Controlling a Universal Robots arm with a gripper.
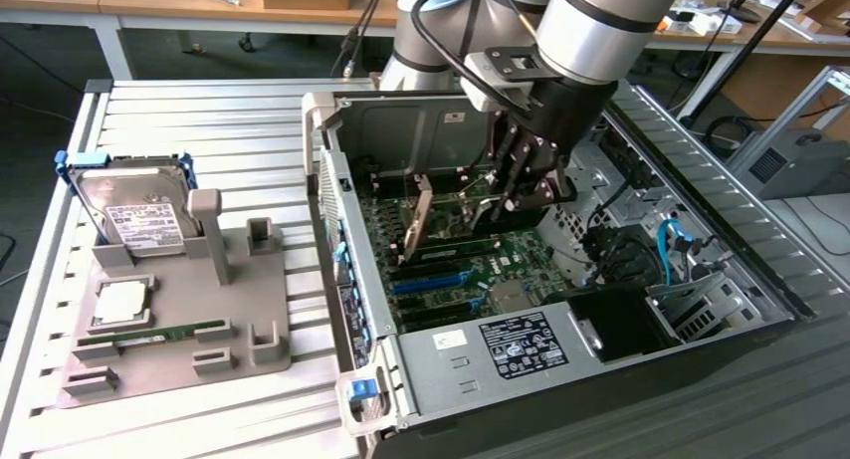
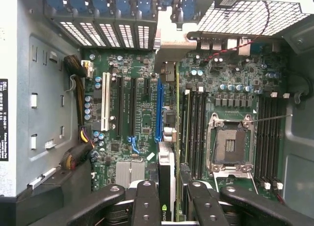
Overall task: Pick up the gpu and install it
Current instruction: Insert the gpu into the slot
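Note:
The gpu (image 1: 422, 218) stands on edge inside the open computer case (image 1: 531, 344), with its brownish side facing the exterior view's left. My gripper (image 1: 516, 202) reaches down into the case and is shut on the card's upper edge. In the wrist view the gpu (image 2: 167, 179) appears edge-on between my gripper's (image 2: 172, 206) black fingers (image 2: 147, 204). It runs along the long blue slot (image 2: 158, 106) of the green motherboard (image 2: 132, 138), and its silver bracket (image 2: 171, 39) lies by the case's rear slot openings. Whether the card sits in the slot I cannot tell.
A grey parts holder (image 1: 246, 310) sits at the exterior view's left with a silver hard drive (image 1: 133, 215), a green memory stick (image 1: 159, 333) and a square chip (image 1: 119, 300). Case walls (image 1: 332, 170), cables (image 2: 78, 138) and the processor socket (image 2: 230, 145) crowd the card.

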